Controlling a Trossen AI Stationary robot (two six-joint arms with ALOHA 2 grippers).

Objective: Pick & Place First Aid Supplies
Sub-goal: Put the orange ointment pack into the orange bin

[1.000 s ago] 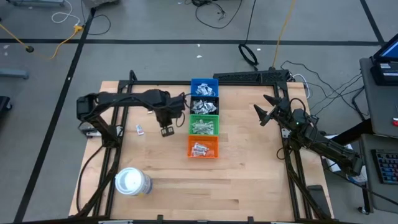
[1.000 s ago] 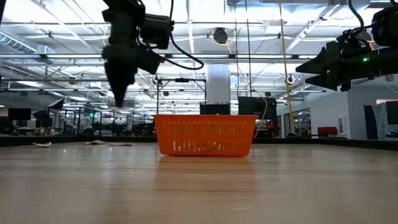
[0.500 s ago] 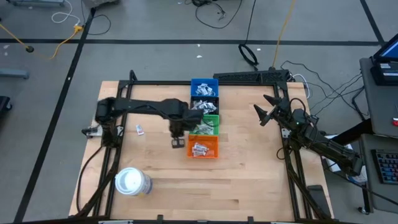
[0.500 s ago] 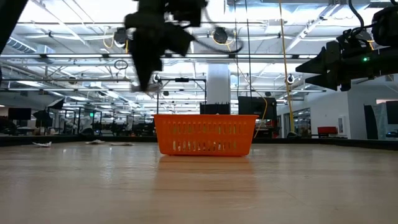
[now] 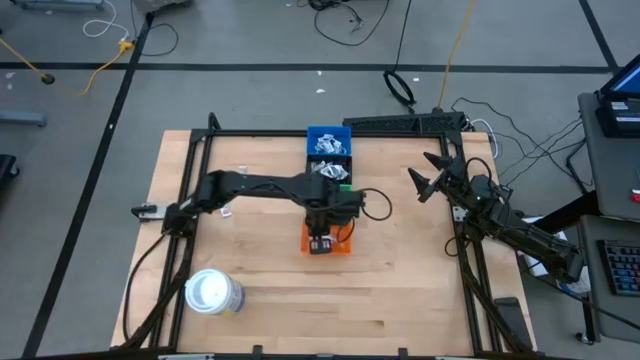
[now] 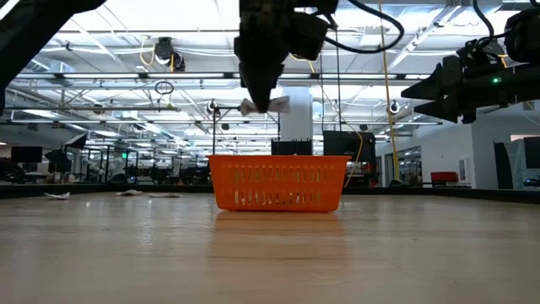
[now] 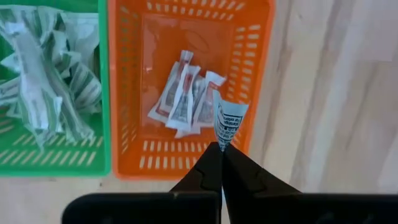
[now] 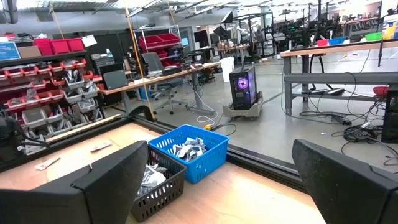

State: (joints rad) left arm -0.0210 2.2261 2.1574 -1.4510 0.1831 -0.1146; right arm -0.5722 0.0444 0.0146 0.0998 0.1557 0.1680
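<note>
Hanging over the orange bin [image 5: 340, 243], the left gripper [image 7: 221, 149] is pinching a small white packet [image 7: 229, 122] with dark print. Its two dark fingers are pressed together on the packet's narrow end. In the left wrist view the packet is sticking straight out past the fingertips, so its long side is running the same way as the fingers, and it is getting wider toward its free end. In the low view the packet [image 6: 268, 105] is showing as a pale scrap under the left gripper [image 6: 263, 100], high above the top of the orange bin [image 6: 278, 181] and not touching it.

Four bins are sitting in a row in the middle of the table [image 5: 400, 280]. The orange bin [image 7: 255, 81] is holding a little pile of white strips with reddish marks [image 7: 183, 96], lying close together and mostly pointing the same way. Next to it, the green bin [image 7: 50, 163] is stuffed with slim pale green-grey wrappers [image 7: 46, 74] lying every which way. The black bin [image 8: 155, 186] comes next, with pale packets inside. The blue bin [image 5: 328, 143] is at the far end, holding white packets with dark print [image 8: 186, 149].

A big white tub [image 5: 212, 293] is standing near the table's front left corner. Some small packets are lying by themselves on the wood on the left.

The right gripper [image 5: 428, 176] is waiting up in the air over the right side of the table, with its fingers spread wide apart and nothing between them.
</note>
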